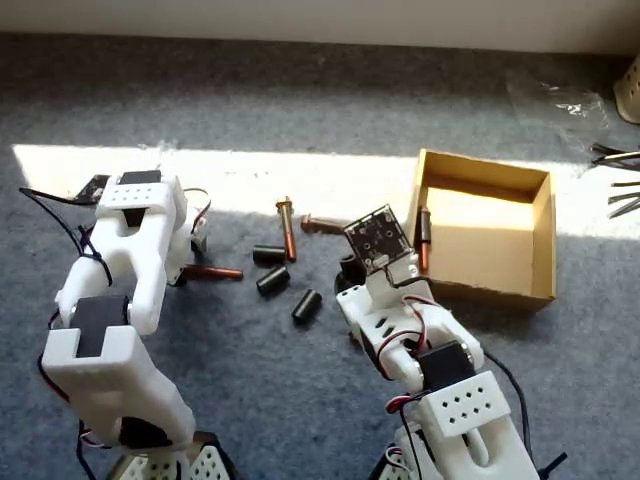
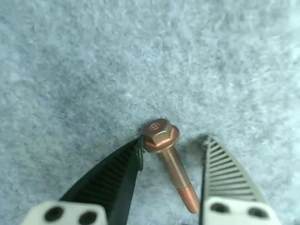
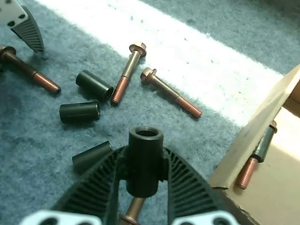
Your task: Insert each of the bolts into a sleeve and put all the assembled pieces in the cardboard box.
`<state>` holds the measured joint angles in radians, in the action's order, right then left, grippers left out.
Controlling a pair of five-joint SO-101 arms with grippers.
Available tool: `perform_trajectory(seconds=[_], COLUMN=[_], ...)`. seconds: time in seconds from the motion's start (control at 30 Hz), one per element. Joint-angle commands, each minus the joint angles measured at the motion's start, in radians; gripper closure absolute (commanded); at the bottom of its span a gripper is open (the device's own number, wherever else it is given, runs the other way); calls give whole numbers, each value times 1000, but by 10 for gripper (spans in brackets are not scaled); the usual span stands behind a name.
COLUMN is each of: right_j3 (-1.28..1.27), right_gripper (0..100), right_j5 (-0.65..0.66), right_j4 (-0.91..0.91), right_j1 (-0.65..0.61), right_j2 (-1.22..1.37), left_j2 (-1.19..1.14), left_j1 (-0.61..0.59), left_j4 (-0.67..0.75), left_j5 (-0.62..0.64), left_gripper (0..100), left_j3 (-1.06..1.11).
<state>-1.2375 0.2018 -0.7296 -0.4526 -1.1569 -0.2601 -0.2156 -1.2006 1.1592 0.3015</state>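
My left gripper (image 2: 174, 141) stands open over a copper bolt (image 2: 169, 161) lying on the grey carpet, and one finger (image 2: 123, 164) touches the bolt's hex head. That bolt (image 1: 213, 271) lies beside the left arm. My right gripper (image 3: 145, 157) is shut on an upright black sleeve (image 3: 146, 140), and a copper bolt shaft (image 3: 134, 209) shows below the sleeve between the fingers. Two loose bolts (image 3: 129, 72) (image 3: 171, 92) and three loose sleeves (image 3: 94, 85) (image 3: 79, 112) (image 3: 91, 157) lie between the arms. The cardboard box (image 1: 540, 235) holds one assembled piece (image 1: 424, 239).
A bright sunlit strip (image 1: 250, 180) crosses the carpet behind the parts. A clear plastic bag (image 1: 560, 100) and dark tools (image 1: 615, 155) lie at the far right. The box wall (image 3: 253, 140) stands close beside my right gripper.
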Motion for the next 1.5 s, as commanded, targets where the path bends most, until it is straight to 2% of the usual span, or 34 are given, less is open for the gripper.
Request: perform_trajectory(seconds=[0.0,0.03,0.33,0.6,0.83,1.0,1.23,1.37,1.47], right_j3=[12,12,12,12,12,12,10,-30,-73], right_gripper=[994,994,994,994,994,994,994,994,994], right_j5=[9,9,9,9,9,9,9,5,5], right_j4=[25,25,25,25,25,25,36,105,196], right_j1=[12,12,12,12,12,12,8,8,7], right_j2=[-21,-21,-21,-21,-21,-21,-21,-21,-21], left_j2=[4,4,2,10,5,13,13,15,16], left_j1=[-19,-19,-15,-13,27,36,36,82,128], left_j4=[-6,-6,-11,-8,-12,-11,-12,-12,-12], left_j5=[3,3,-23,-351,-747,-968,-1111,-1240,-1257], left_gripper=[973,1000,973,973,973,973,996,995,995], left_j3=[-33,-33,-31,-42,-84,-124,-177,-191,-189])
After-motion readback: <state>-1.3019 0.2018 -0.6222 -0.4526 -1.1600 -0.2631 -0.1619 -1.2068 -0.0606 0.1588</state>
